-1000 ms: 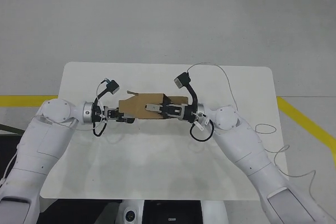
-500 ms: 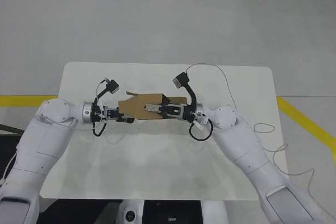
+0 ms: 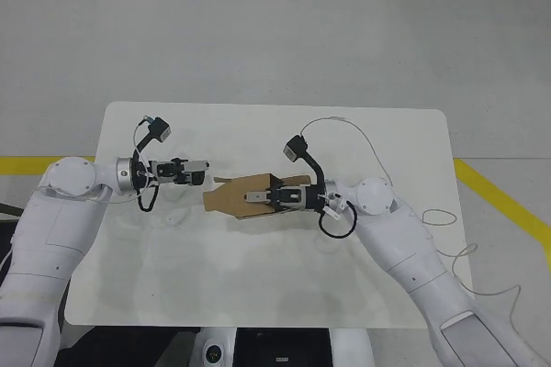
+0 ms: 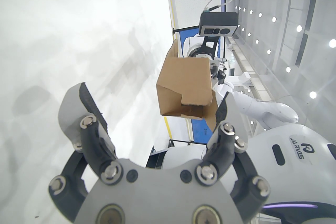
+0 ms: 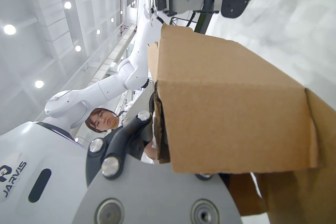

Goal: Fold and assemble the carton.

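The right pincer (image 3: 260,196) pinches one wall of the brown cardboard carton (image 3: 239,194) and holds it over the middle of the white desk (image 3: 275,275). The left pincer (image 3: 200,167) is spread wide with nothing in it, near the carton's partly folded end but apart from it.

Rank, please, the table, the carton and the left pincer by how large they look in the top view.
Largest to smallest:
1. table
2. carton
3. left pincer
The differences are plain, so there are no ties.
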